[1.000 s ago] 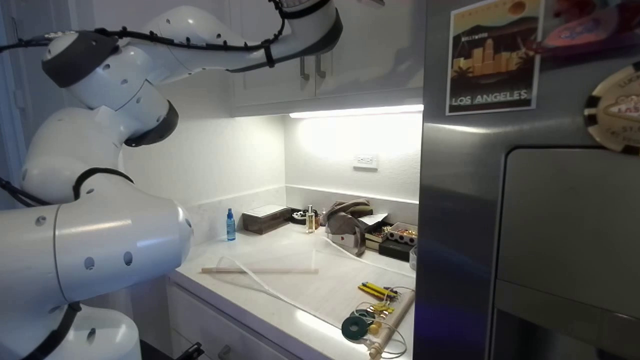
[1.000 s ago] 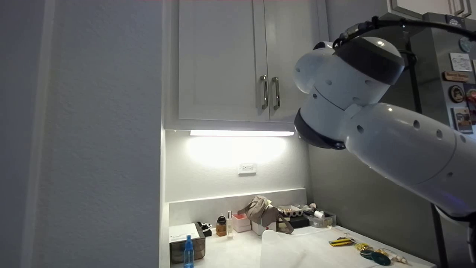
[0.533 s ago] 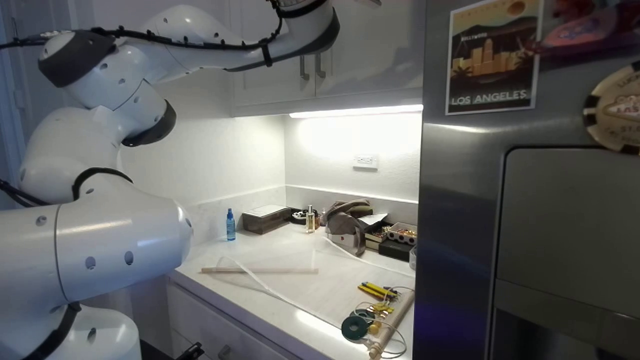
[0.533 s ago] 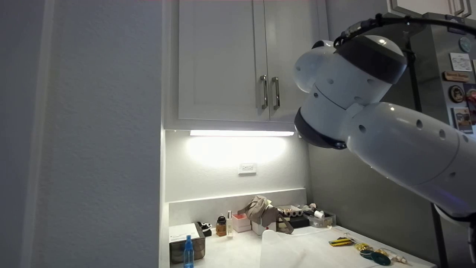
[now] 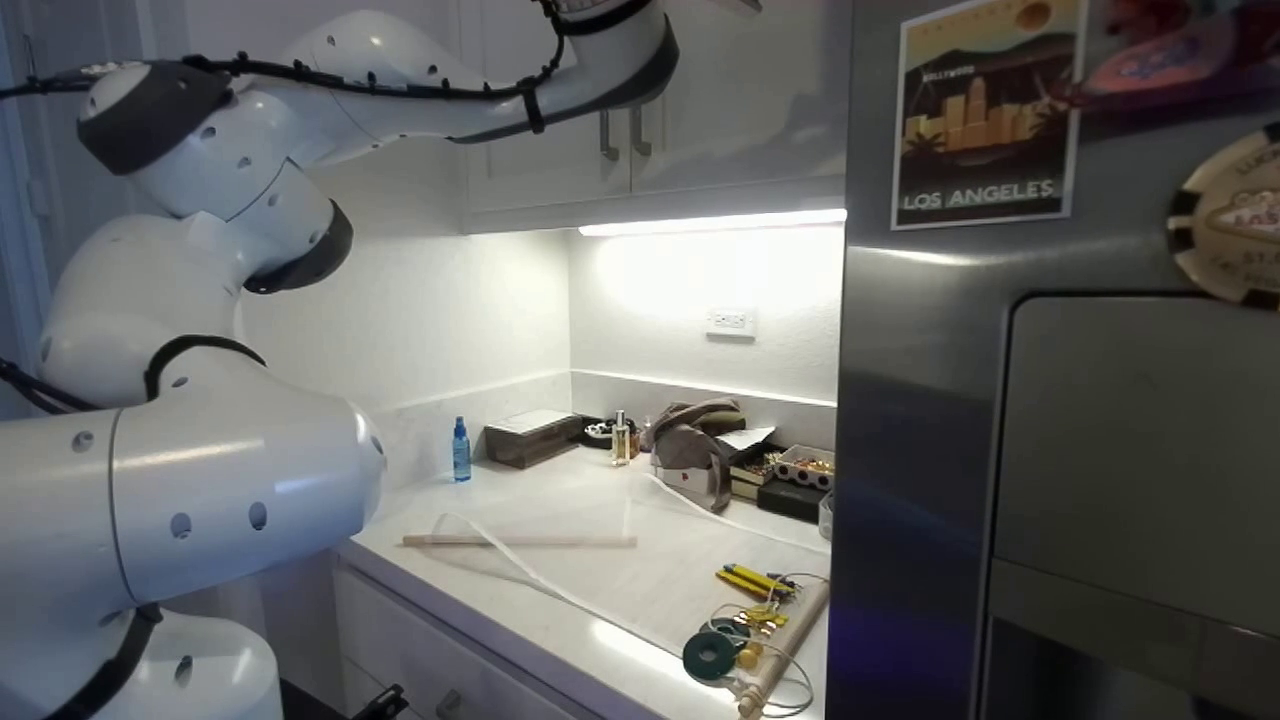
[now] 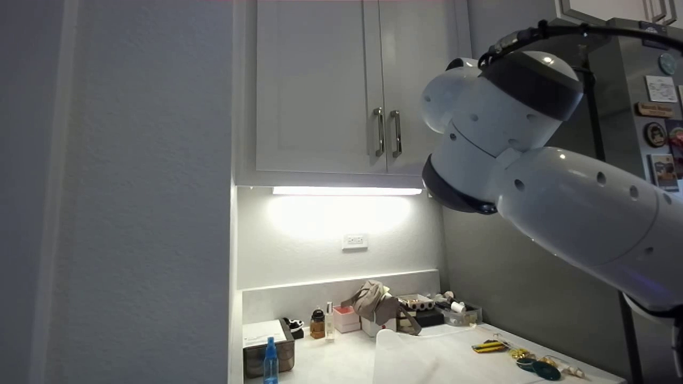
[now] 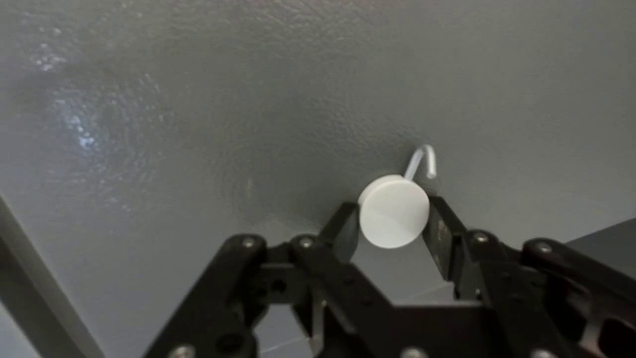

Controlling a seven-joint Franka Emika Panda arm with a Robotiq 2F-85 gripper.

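In the wrist view my gripper [image 7: 394, 209] is shut on a small white round hook [image 7: 394, 215]. Its smooth disc sits between the two dark fingertips, which touch it on either side. A thin bent wire [image 7: 430, 158] sticks out from behind the disc at its upper right. Behind them spreads a glossy grey surface [image 7: 238, 129]; whether the hook is fixed to it I cannot tell. The arm [image 5: 620, 70] reaches high in front of the upper cabinet in an exterior view, and the gripper itself lies out of frame in one exterior view and hidden behind the arm in the other.
Upper cabinet doors [image 6: 320, 85] with metal handles are near the arm, and a steel fridge [image 5: 930, 420] stands beside the counter [image 5: 560, 500]. On the counter are a blue spray bottle [image 5: 461, 450], a brown box [image 5: 530, 440], a grey cloth [image 5: 690, 445] and green discs [image 5: 709, 655].
The arm has shifted slightly, leftward in an exterior view, during the first half second. Since then it has hardly moved. The things on the counter stay where they were.
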